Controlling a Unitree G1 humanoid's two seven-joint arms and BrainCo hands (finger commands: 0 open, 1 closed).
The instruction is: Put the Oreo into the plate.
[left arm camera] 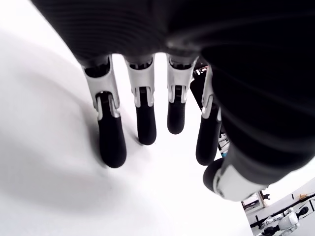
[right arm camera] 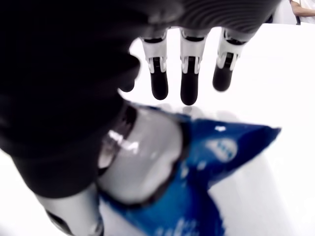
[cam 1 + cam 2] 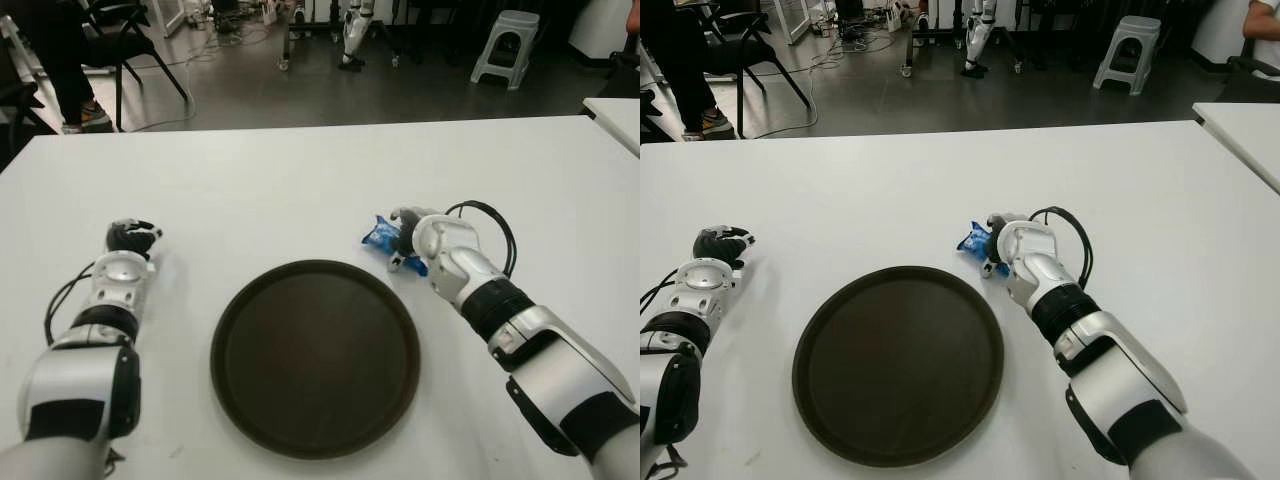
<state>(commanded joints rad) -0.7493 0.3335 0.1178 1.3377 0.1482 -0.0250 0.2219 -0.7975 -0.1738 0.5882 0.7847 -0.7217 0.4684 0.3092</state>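
The blue Oreo packet (image 3: 383,233) lies on the white table (image 3: 300,180), just beyond the right rim of the round dark brown plate (image 3: 315,355). My right hand (image 3: 412,240) sits over the packet's right part. In the right wrist view its fingers (image 2: 189,83) reach out straight past the packet (image 2: 216,167), and the thumb lies against the wrapper, which is flat on the table and not gripped. My left hand (image 3: 132,238) shows to the left of the plate with its fingers (image 1: 142,118) relaxed over bare table, holding nothing.
A second white table (image 3: 615,115) stands at the far right. Beyond the table's far edge are a black chair (image 3: 120,30), a person's legs (image 3: 60,60), a grey stool (image 3: 505,45) and cables on the floor.
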